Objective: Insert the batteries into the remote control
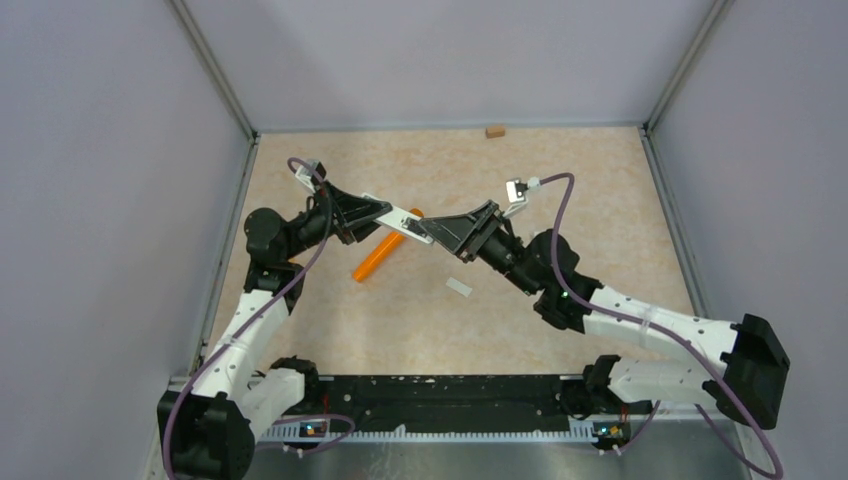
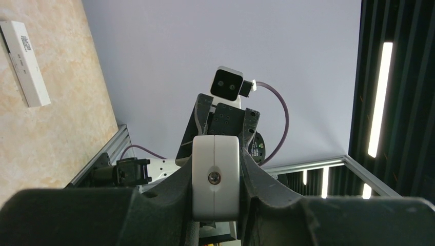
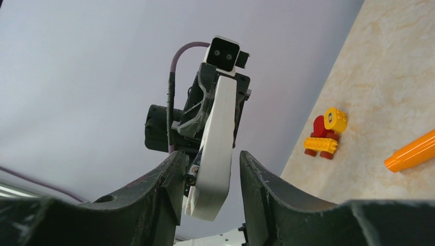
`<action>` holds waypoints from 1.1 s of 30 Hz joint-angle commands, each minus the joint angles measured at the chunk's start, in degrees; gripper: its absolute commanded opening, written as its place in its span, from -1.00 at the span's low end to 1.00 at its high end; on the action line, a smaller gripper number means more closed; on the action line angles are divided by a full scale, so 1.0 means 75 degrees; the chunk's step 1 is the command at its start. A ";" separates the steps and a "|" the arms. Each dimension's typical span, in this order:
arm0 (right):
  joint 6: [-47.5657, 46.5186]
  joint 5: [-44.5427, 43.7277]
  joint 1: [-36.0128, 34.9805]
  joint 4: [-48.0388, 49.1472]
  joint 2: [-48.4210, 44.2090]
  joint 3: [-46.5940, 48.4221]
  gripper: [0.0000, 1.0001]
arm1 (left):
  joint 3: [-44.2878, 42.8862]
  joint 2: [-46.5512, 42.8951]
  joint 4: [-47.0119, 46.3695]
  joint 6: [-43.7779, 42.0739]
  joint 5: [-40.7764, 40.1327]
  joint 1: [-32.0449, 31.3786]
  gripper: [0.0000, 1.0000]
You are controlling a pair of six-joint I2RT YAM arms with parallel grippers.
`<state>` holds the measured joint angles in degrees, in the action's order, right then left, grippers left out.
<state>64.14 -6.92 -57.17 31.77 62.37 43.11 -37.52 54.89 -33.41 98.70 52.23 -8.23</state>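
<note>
Where both arms meet above bench middle, white remote control (image 1: 405, 217) held off surface – left gripper (image 1: 391, 211) clamped tight on one end, right gripper (image 1: 428, 229) fingers narrow astride other end, grip unclear. Small dark battery (image 3: 192, 174) at remote's lower edge. Orange tube (image 1: 385, 256) lies beneath – white flat panel (image 1: 460, 287) nearer near edge.

The remote control (image 2: 215, 174) is smooth white plastic. The table (image 1: 570, 170) is pale and dull, patterned like stone. The orange tube (image 1: 378, 257) is shiny, maybe plastic. The black fingers (image 3: 154, 189) are rough and dull.
</note>
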 commanded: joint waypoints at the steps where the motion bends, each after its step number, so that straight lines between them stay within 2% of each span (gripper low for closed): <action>1: 0.0100 0.0246 0.0093 0.0510 0.0164 0.0205 -0.15 | -0.0359 -0.0148 -0.0583 0.0058 0.0044 0.0005 -1.00; 17: -0.0074 0.0327 0.0090 0.0310 0.0517 0.0391 -0.39 | -0.0342 -0.0242 -0.0593 -0.0068 0.0090 -0.0004 -1.00; 27: -0.0067 0.0446 0.0107 0.0367 0.0426 0.0351 -0.29 | -0.0318 -0.0229 -0.0373 -0.0550 0.0046 0.0002 -1.00; 28: -0.0044 0.0431 0.0109 0.0283 0.0385 0.0362 -0.24 | -0.0309 -0.0238 -0.0349 -0.0641 0.0028 0.0007 -1.00; 29: -0.0018 0.0405 0.0116 0.0199 0.0336 0.0368 -0.11 | -0.0324 -0.0244 -0.0309 -0.0737 0.0013 0.0007 -1.00; 31: -0.0028 0.0354 0.0122 0.0037 0.0191 0.0347 0.29 | -0.0354 -0.0252 -0.0135 -0.0952 -0.0028 0.0007 -1.00; 33: -0.0198 0.0343 0.0122 0.0184 0.0047 0.0247 0.50 | -0.0381 -0.0256 0.0063 -0.1146 -0.0069 0.0007 -1.00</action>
<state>64.38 -4.40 -56.77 32.25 65.34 43.64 -37.54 54.46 -32.77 94.06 52.03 -7.99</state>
